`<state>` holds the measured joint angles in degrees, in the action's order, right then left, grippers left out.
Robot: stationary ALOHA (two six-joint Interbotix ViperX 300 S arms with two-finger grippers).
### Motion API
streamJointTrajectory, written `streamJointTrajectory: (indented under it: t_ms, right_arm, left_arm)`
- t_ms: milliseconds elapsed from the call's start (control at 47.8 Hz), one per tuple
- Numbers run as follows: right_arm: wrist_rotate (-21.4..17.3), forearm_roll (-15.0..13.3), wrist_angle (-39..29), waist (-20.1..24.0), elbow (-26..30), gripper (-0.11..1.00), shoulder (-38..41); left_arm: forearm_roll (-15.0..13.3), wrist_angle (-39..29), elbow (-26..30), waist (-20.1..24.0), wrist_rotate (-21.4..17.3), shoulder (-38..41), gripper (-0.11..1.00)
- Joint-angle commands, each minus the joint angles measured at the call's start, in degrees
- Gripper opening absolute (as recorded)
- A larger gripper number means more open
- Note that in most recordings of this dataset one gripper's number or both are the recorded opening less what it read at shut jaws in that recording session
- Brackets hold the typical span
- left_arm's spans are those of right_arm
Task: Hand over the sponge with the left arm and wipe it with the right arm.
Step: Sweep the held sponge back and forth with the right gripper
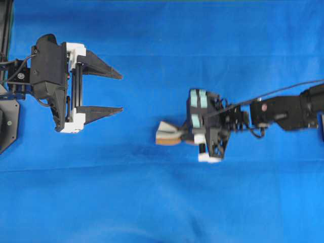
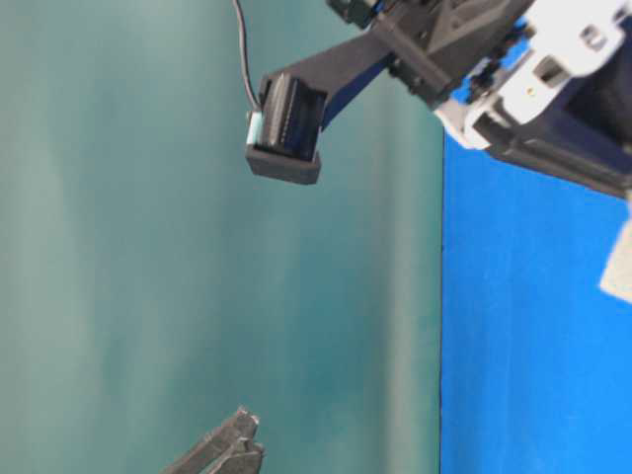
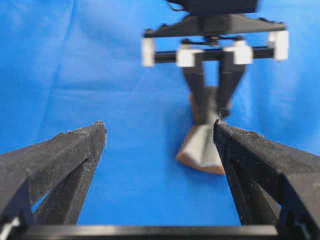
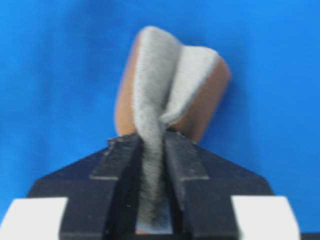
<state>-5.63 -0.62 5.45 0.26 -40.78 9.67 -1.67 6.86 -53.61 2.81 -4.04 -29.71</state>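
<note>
Sponge point(image 1: 166, 134), grey-white over orange-brown, is pinched and folded between the fingers of the right claw point(image 1: 183, 135), above a blue tabletop point(image 1: 152, 202) and right of centre in the overhead view. In the right wrist view the sponge point(image 4: 167, 95) is squeezed narrow where the fingers point(image 4: 186, 160) close on it. The left claw point(image 1: 120, 92) is held wide open and empty, well apart from the sponge, its tips pointed toward it. The tabletop is covered by a plain blue cloth with faint creases. A teal-green wall point(image 2: 148, 276) is seen behind the blue surface in the table-level view.
</note>
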Motion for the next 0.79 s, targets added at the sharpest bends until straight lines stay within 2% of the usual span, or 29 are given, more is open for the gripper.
streamJointTrajectory:
  t_ms: [0,230,418,606,774]
  right_arm:
    - [0.35,-1.05,0.00,-5.10,-0.18,0.20,-2.20]
    - [0.97,-4.57,0.26,-16.08,-0.35,0.20,-2.72]
    - [0.97,-6.59,2.46,-20.57,-0.18,0.20,-2.64]
    - [0.62,-6.50,2.55,-19.95,-0.35,0.20,-2.55]
    - [-0.44,-5.71,2.46,-14.15,-0.88,0.20,-2.55]
  left_arm:
    - [0.09,0.62,0.70,-0.09,0.00,-0.18,0.91]
    - [0.09,0.53,0.62,-0.09,0.09,-0.18,0.90]
    - [0.09,0.62,0.62,-0.09,0.09,-0.18,0.90]
    - [0.09,0.53,0.62,-0.09,0.00,-0.18,0.90]
    - [0.09,0.53,0.70,-0.09,0.00,-0.18,0.90]
